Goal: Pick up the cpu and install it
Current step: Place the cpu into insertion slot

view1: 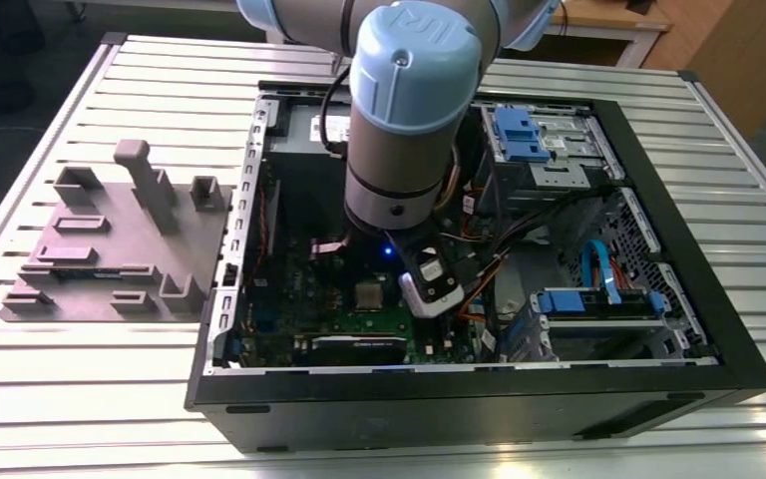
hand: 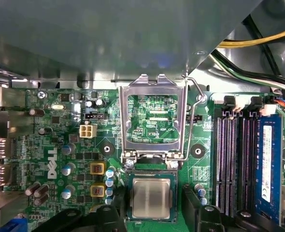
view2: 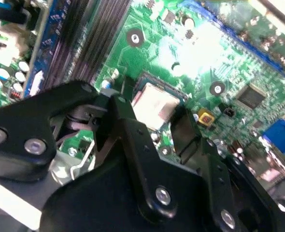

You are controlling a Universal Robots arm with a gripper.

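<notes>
The cpu (hand: pixel 151 198), a small silvery square chip, lies flat in the socket on the green motherboard (hand: pixel 60 145). In both wrist views my gripper (hand: pixel 152 215) hangs just above it, open, with one black finger (hand: pixel 114 212) on each side of the chip and a small gap to it. The chip (view2: pixel 154 107) shows between the fingers (view2: pixel 183 128) of the gripper (view2: pixel 152 118). The socket's metal bracket (hand: pixel 152 87) is swung up and its lever (hand: pixel 194 99) is raised. In the exterior view the gripper (view1: pixel 403 294) reaches down into the open computer case beside the cpu (view1: pixel 371 292).
The black case walls (view1: pixel 490 394) surround the arm. Orange and black cables (view1: pixel 503 249) run close to the wrist. Blue drive cages (view1: pixel 596 304) stand at the exterior view's right. Memory slots with a blue stick (hand: pixel 265 164) lie beside the socket. A grey parts fixture (view1: pixel 117 249) rests on the table at the exterior view's left.
</notes>
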